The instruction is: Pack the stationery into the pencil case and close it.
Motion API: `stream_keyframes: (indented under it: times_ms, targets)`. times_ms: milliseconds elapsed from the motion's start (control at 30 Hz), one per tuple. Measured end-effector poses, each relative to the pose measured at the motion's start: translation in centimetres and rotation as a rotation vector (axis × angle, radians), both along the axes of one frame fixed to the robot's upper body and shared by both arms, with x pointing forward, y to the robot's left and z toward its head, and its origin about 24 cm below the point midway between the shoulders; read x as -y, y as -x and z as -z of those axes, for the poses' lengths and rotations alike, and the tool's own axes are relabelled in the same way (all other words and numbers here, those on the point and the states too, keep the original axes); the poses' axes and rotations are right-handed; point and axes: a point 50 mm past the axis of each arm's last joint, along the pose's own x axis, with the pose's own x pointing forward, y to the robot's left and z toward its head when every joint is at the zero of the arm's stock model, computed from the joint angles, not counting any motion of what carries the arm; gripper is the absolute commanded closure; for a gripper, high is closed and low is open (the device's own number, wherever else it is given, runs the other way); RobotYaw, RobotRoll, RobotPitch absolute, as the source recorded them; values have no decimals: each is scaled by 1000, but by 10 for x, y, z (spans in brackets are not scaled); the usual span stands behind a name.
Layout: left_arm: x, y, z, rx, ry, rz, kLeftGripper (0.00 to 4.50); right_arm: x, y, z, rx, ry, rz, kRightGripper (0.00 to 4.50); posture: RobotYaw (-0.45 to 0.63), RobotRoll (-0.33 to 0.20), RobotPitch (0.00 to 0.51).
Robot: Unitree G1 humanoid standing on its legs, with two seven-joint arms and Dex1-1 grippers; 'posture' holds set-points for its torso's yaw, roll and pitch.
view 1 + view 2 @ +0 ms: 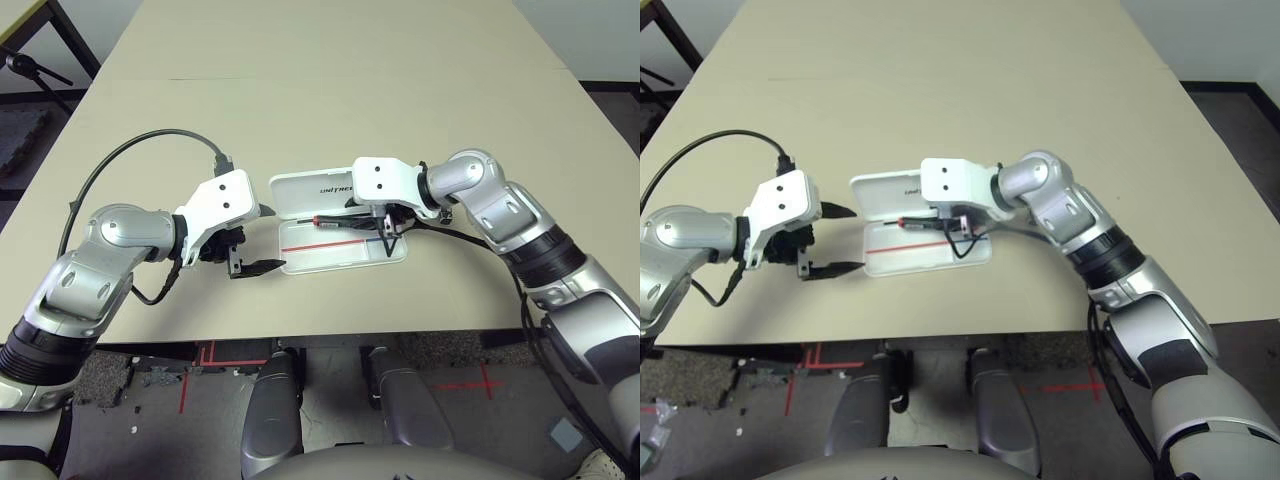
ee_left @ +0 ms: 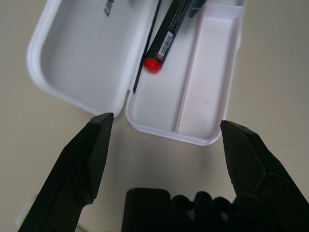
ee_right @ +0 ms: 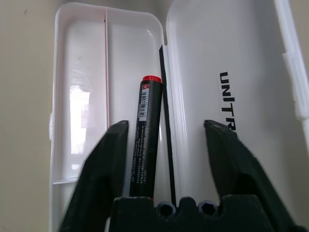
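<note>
You have the pencil case lying open on the worktop, close to its near edge. Its lid is laid back on the far side, with dark lettering on it, and its tray is on the near side. A divider with a red line runs lengthwise along the tray, and a short cross wall cuts across the near compartment.

Your black marker is in the far compartment, lying lengthwise beside the hinge, its red end towards the left. Between it and the hinge you have a thin black strip, roughly parallel to the marker and reaching farther left.

Your right hand is over the right part of the case, fingers spread: one on the tray side, the other on the lid side, with the marker between them but not gripped. Whether either finger touches the case, you cannot tell.

Your left hand is open and empty just beyond the left end of the case, its fingers pointing right towards it. Past one of those fingers you can glimpse something pale green, mostly hidden and too blurred to identify.
</note>
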Motion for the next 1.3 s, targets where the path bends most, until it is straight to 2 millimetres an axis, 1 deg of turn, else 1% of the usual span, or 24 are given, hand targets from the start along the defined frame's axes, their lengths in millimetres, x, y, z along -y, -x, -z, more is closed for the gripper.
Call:
stream_keyframes:
  times_ms: [33, 133, 200, 333, 433, 500, 600, 767, 933, 1200, 1300]
  targets:
    - [-2, -1, -1, 1, 3, -28, 0, 3, 0, -2, -16, -16, 6, 19, -13, 0, 205]
    - [-8, -1, 2, -15, 11, -97, 0, 16, -1, -7, -81, -34, 24, 19, -14, 0, 205]
    - [-13, 0, 5, -34, 26, -159, 0, 29, 0, -11, -134, -28, 35, 19, -14, 0, 205]
    - [-22, -2, 2, -21, 48, -292, 0, 52, 3, -18, -215, -27, 59, 19, -9, 0, 204]
    - [-28, -3, 8, -16, 63, -410, 0, 62, 6, -23, -263, -41, 54, 19, -6, 0, 206]
    - [-32, -3, 13, -33, 69, -485, 0, 68, 10, -22, -297, -43, 55, 19, -3, 0, 206]
    - [-37, -4, 15, -37, 91, -583, 0, 71, 13, -17, -341, -51, 53, 19, 1, 0, 207]
    - [-44, -8, 10, -32, 146, -755, 0, 81, 16, -16, -350, -43, 76, 19, -5, 0, 206]
    - [-48, -12, 10, -75, 183, -919, 0, 81, 17, -14, -347, -43, 80, 19, -5, 0, 208]
    - [-51, -18, 10, -107, 181, -994, 0, 82, 17, -9, -343, -45, 101, 19, -23, 0, 214]
    - [-49, -20, 17, -141, 183, -997, 0, 82, 18, -8, -346, -45, 103, 19, -33, 0, 215]
